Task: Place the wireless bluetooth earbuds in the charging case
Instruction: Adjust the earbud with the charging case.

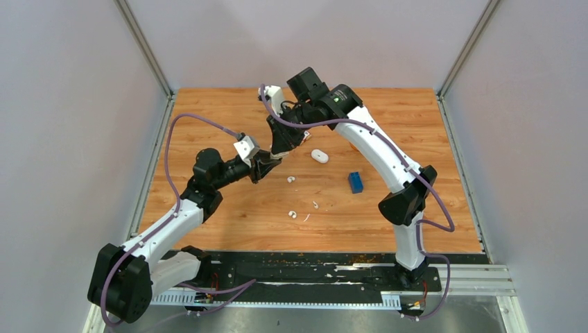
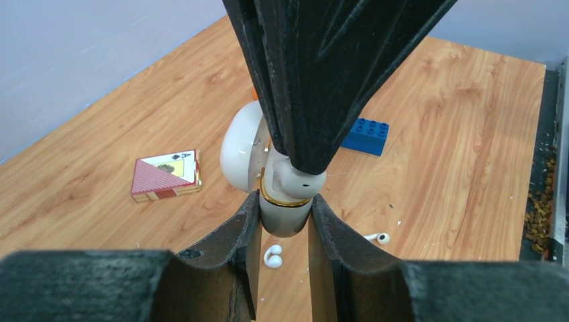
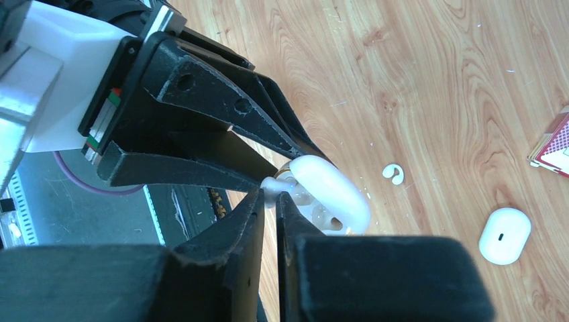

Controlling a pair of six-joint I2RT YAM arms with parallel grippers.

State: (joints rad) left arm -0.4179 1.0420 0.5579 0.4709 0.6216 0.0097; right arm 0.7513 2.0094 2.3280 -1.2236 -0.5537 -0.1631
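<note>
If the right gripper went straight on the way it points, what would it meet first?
The charging case, at the tips of the right gripper and clamped in the left gripper; that gripper's fingers lie just behind, though depth is unclear.

**Colours and patterns, as observed**

Case (image 2: 285, 201): cream-white, gold band at rim, small dark dot.
Earbud (image 2: 272, 256), low centre: white. Second earbud (image 2: 378, 237): white.
Table (image 2: 456, 168): orange-brown wood grain.
Brick (image 2: 366, 136), right of centre: blue.
Card box (image 2: 166, 176), left: red patterned triangle beside a pale one.
Oval (image 3: 504, 235), lower right: white, dark slot.
Cable (image 1: 208, 123): purple.
</note>
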